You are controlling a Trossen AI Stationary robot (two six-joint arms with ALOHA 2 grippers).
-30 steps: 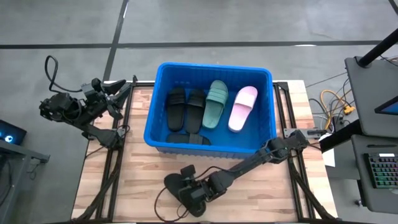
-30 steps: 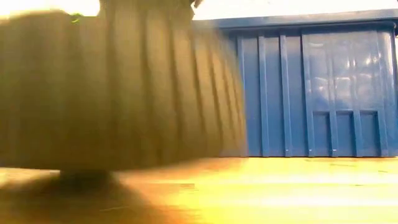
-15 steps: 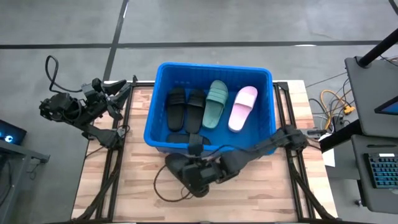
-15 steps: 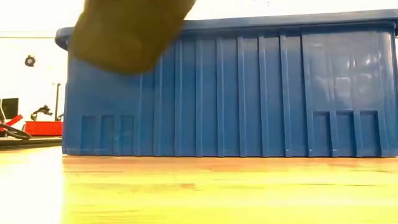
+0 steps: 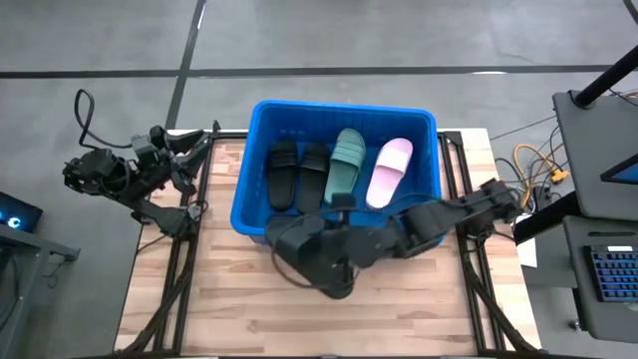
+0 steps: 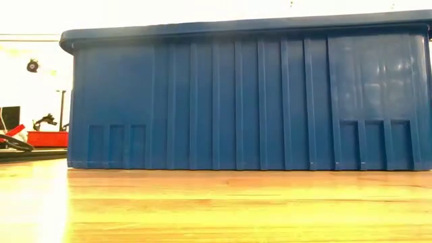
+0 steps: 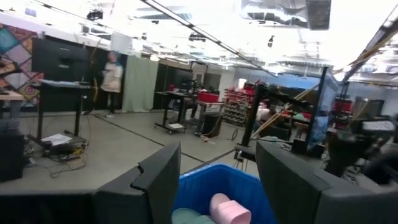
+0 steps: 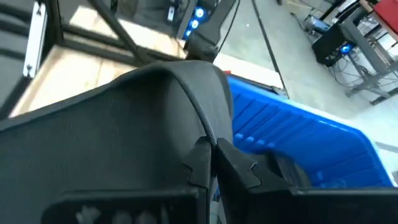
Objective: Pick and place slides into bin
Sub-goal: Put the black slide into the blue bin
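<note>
Your right gripper (image 5: 334, 214) hangs over the near wall of the blue bin (image 5: 261, 123), jaws pinched shut on a black slide (image 5: 311, 257). In the high view the slide dangles below the gripper, half over the bin's near rim and half over the wooden table (image 5: 249, 309). From the right wrist the dark foam strap (image 8: 124, 130) fills most of the view, fingers (image 8: 239, 168) closed tight on its edge, blue bin wall beyond.

Inside the bin you've got four slides lying flat, side by side: two black ones (image 5: 297, 175) toward the left, a dark green one (image 5: 346, 165) in the middle, a pale pink one (image 5: 388, 173) toward the right. More dark slides may lie against the near wall, but your arm hides that stretch.

Your left gripper (image 5: 184, 150) waits off the table's left edge, well apart from the bin, its jaws spread open with nothing between them. Its wrist view looks out over the bin, with pink and green slides showing between the fingers (image 7: 158, 180).
</note>
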